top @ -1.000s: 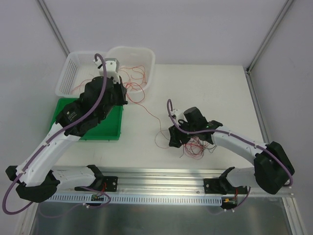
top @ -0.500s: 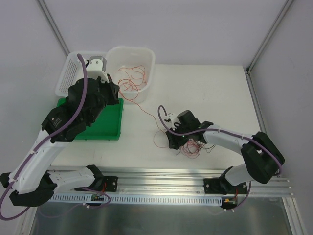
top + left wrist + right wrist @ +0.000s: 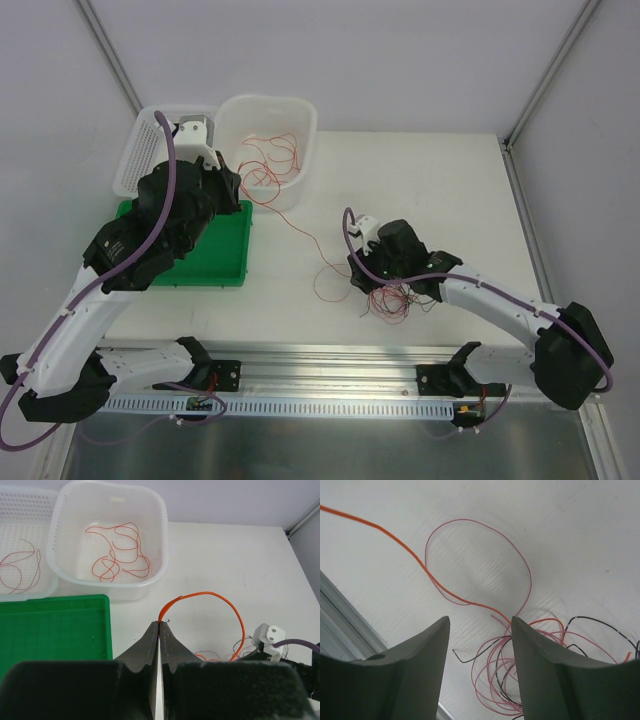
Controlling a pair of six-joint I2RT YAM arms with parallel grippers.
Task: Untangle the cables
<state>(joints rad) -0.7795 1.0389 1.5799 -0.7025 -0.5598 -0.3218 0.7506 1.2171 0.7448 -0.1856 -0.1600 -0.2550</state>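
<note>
Item, nearest: the right gripper, low over the table close to the arms' bases. We found its jaws standing apart with a clear gap and nothing caught between them. Beneath and just beyond its fingers lay the tangle of cables, red, pink and black loops heaped together, one pink loop spread flat beside it. Against the overhead view of half a second before, we noted this arm's wrist drawn slightly rightward and its elbow swung out toward the right corner; the heap had not shifted. Item: one orange cable, arching up from the heap and running leftward to the left gripper, whose jaws were pressed together on its end. That arm had scarcely altered in half a second; a second earlier its wrist stood further right, against the tub. Item: green tray, under the left arm. Item: white tub, beyond the tray, holding loose orange cables. Item, far left: white basket, touching the tub, holding dark red cables. We saw the pinched cable end and the basket's contents in the left wrist view only, the black strands plainly in the right wrist view only, and both arms together from overhead and, in part, in the left wrist view.
</note>
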